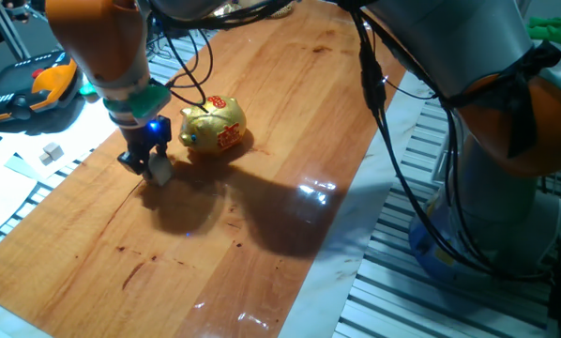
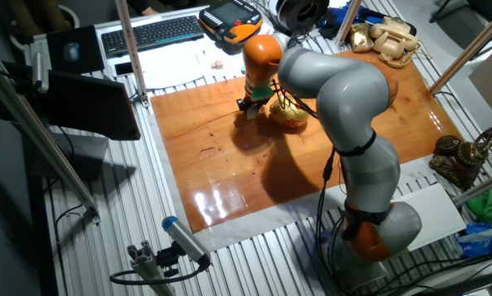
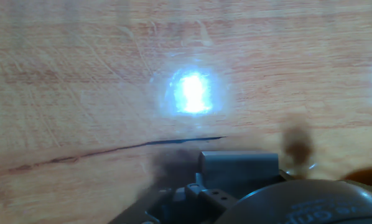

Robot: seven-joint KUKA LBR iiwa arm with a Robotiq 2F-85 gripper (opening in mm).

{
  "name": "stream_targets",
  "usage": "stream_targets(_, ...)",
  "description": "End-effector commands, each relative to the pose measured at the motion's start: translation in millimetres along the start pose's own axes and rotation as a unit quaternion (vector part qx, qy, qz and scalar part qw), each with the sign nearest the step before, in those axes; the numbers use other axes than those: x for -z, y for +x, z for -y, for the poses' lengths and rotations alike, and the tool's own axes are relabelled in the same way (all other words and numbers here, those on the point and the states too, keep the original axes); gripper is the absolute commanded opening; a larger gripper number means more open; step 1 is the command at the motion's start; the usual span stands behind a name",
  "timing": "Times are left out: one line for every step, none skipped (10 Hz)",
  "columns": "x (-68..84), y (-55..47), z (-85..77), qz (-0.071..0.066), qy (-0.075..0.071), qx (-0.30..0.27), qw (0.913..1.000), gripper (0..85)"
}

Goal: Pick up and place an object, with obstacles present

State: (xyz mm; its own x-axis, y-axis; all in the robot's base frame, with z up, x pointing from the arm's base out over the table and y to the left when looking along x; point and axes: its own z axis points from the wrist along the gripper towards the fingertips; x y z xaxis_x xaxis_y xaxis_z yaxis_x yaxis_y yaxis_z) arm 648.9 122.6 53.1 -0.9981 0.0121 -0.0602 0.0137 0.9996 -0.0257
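The small pale beige wooden cube (image 1: 159, 172) sits at the tips of my gripper (image 1: 147, 165), right at the surface of the wooden table (image 1: 262, 188). The dark fingers appear shut on it. In the other fixed view the gripper (image 2: 250, 109) and the cube (image 2: 252, 114) are at the table's far side. The shiny gold piggy bank (image 1: 215, 127) with red markings stands just right of the gripper, a short gap apart; it also shows in the other fixed view (image 2: 289, 113). The hand view shows blurred table wood with a light glare (image 3: 191, 93), part of the gripper and a gold edge of the piggy bank.
A smaller whitish cube (image 1: 49, 152) lies on white paper left of the table. An orange and black pendant (image 1: 37, 89) lies behind it. A keyboard (image 2: 151, 33) and a gold telephone (image 2: 386, 37) lie beyond the far edge. The arm's base (image 2: 369, 222) stands at the table's near right.
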Motion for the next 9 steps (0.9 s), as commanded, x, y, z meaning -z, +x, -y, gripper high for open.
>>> stream_targets(3.2,0.4,-0.9,0.001,0.001,-0.002,1.0000,0.0)
stream_targets(11.3,1.6,-1.4,0.002,0.000,-0.010,0.9999,0.0)
stream_targets(22.4,3.9,-2.4,0.004,-0.001,-0.017,0.9999,0.0)
stream_targets(34.3,6.7,-2.6,0.003,-0.007,-0.026,0.9996,0.0)
stream_targets(49.5,11.0,-1.1,0.002,-0.012,-0.033,0.9994,0.0)
stream_targets(60.2,14.3,0.5,0.010,-0.006,-0.034,0.9994,0.0)
stream_targets(70.5,17.5,3.3,0.015,-0.003,-0.034,0.9993,0.0)
stream_targets(80.2,20.0,6.9,0.015,0.001,-0.032,0.9994,0.0)
stream_targets(90.0,22.8,12.6,0.012,0.000,-0.028,0.9995,0.0)
